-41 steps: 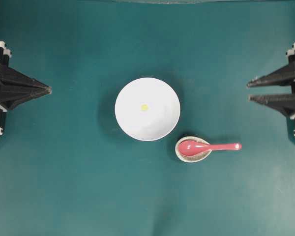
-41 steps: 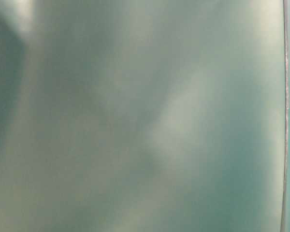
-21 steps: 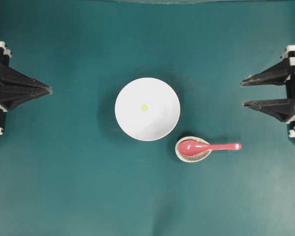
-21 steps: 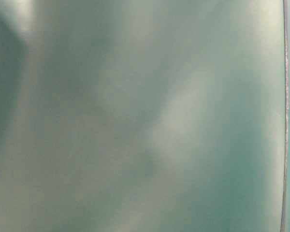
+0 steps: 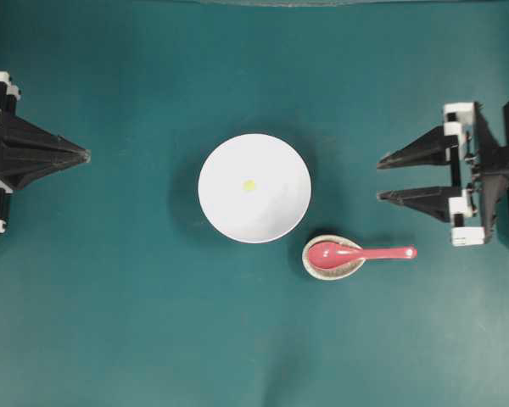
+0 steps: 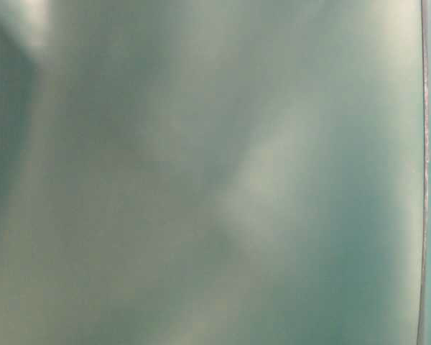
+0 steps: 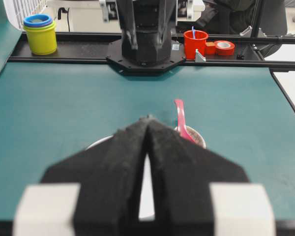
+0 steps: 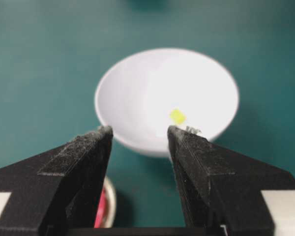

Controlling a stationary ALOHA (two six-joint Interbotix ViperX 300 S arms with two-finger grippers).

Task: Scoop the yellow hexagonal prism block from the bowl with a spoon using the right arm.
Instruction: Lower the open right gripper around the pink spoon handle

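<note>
The right gripper (image 5: 379, 177) hangs over the teal table (image 5: 136, 322) with its two pointed fingers spread apart and nothing between them, tips aimed toward the middle of the table. Straight ahead of those tips, well apart from them, sits the white bowl (image 5: 254, 188); in the right wrist view the bowl (image 8: 166, 98) shows through the gap between the fingers, and the yellow hexagonal prism block (image 8: 177, 116) lies on the bowl's inner floor, close in line with the inner edge of the finger (image 8: 201, 162) at the right of that picture. From overhead the block (image 5: 249, 185) rests a little off the bowl's centre, on the half farther from the right gripper. The pink-red spoon (image 5: 356, 253) lies nearer to this gripper than the bowl does, off to the side of its line of reach: its scoop sits in the small speckled spoon rest (image 5: 332, 258) just beside the bowl's rim, and its handle points out toward the gripper's side of the table, untouched. A sliver of the spoon rest (image 8: 109, 201) with a bit of red shows below the finger at the left in the right wrist view. The left gripper (image 5: 85, 155) stays at the opposite edge, fingers pressed together and holding nothing, the bowl well ahead of its tip. The table-level view is only a blur.
</note>
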